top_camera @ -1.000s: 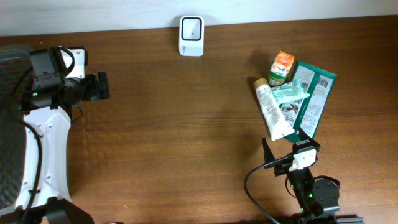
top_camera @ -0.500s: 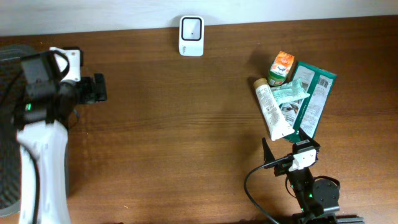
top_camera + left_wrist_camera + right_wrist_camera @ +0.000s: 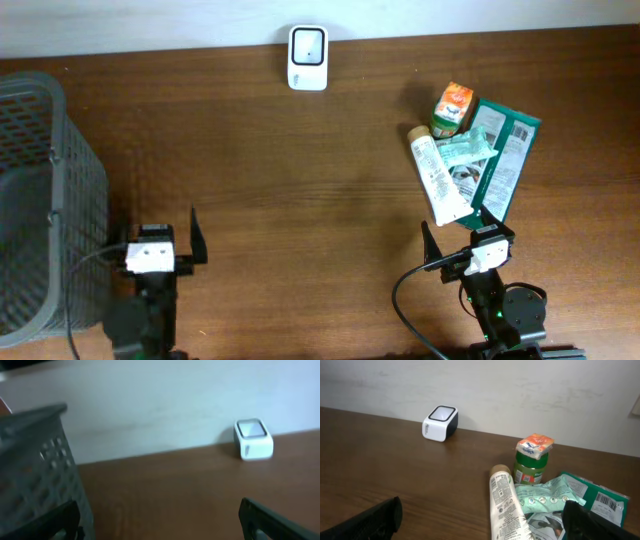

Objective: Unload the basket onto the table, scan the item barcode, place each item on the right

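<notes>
Because the items lie heaped at the right of the table (image 3: 300, 200), a grab at one could drag its neighbours or pinch two at once. The white tube (image 3: 437, 180) rests across a green pouch (image 3: 465, 150) and a teal packet (image 3: 508, 160), and an orange-capped jar (image 3: 452, 108) touches its far end. The right gripper (image 3: 485, 522), spread wide and empty, sits just beside the heap. The barcode scanner (image 3: 307, 58) stands well apart at the far edge, so a loose hold might slip in transit, or the code might face away. The left gripper (image 3: 160, 525), equally spread and empty, sits beside the grey mesh basket (image 3: 40, 200).
</notes>
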Robot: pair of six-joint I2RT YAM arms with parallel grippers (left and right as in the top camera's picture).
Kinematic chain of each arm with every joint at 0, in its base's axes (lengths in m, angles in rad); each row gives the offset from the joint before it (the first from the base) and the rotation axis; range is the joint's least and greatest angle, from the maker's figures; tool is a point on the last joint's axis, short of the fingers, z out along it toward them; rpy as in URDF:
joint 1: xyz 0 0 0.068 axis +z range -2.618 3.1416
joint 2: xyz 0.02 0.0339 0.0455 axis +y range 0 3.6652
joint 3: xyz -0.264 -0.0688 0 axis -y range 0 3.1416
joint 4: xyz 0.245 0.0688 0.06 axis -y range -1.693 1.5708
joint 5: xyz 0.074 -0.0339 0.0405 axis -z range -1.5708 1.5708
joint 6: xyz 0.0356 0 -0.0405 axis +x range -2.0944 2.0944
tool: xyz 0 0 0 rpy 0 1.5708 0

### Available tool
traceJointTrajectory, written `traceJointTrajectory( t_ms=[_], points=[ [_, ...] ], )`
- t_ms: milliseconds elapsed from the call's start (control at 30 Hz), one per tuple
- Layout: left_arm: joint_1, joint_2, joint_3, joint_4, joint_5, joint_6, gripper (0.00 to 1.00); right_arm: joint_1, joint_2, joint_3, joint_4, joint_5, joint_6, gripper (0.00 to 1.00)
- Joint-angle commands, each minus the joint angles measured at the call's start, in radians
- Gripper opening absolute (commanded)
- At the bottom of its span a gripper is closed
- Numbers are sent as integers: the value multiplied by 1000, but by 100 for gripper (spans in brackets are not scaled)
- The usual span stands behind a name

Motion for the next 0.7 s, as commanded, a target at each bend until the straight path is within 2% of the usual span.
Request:
traceJointTrajectory(
  t_ms=[0,100,233,267,667],
  points=[
    [-3,-100,-127,89,4,46,99,-3,-7,-6,-4,-13,-3,98],
    [-3,-184,-201,76,4,61,99,-3,-7,-6,-4,-13,-3,98],
    [-7,-324,-200,-144,2,76,99,-3,-7,-6,-4,-13,-3,98],
    [-11,-319,-200,-156,-26,76,99,-3,-7,-6,-4,-13,-3,98],
    [-16,-319,-200,-157,-32,75,99,-3,-7,-6,-4,-13,-3,98]
  ],
)
